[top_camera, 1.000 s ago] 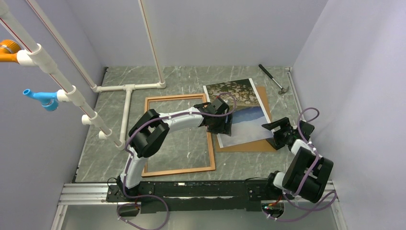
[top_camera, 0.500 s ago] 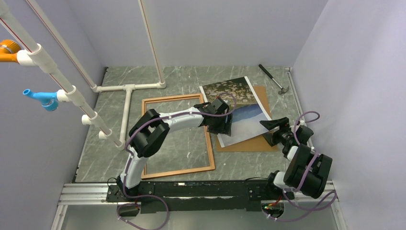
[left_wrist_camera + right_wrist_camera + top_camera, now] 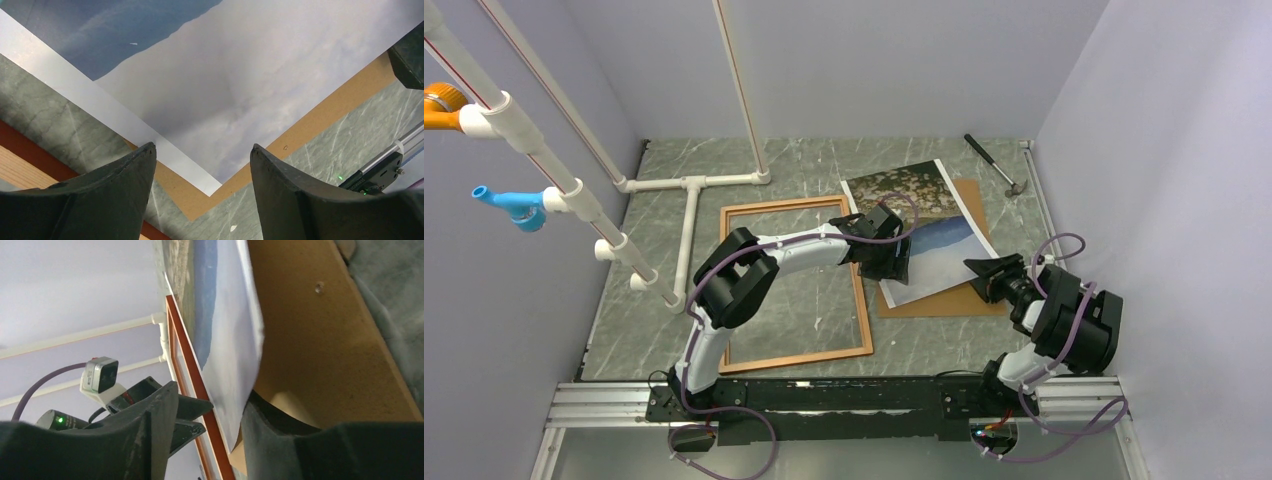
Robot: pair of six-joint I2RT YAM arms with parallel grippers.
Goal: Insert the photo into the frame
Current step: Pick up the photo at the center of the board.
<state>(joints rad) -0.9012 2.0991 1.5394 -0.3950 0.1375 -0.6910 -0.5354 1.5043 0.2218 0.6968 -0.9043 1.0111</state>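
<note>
Bare green marble surface (image 3: 814, 165) gives passage between the white plastic pipe rack (image 3: 689, 215) on the left and the thin reddish-brown wooden picture frame (image 3: 796, 358), and inside that frame too. The left arm bars the frame's right rail, with the left end effector (image 3: 894, 265) over the large landscape photo print (image 3: 924, 215). The right end effector (image 3: 982, 275) straddles the print's raised near-right edge above the brown fibreboard panel (image 3: 944, 300). A small hammer (image 3: 994, 165) lies by the far right wall.

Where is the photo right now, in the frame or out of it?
Out. The photo lies picture side up on the brown backing panel, right of the frame, whose opening shows only bare table.
</note>
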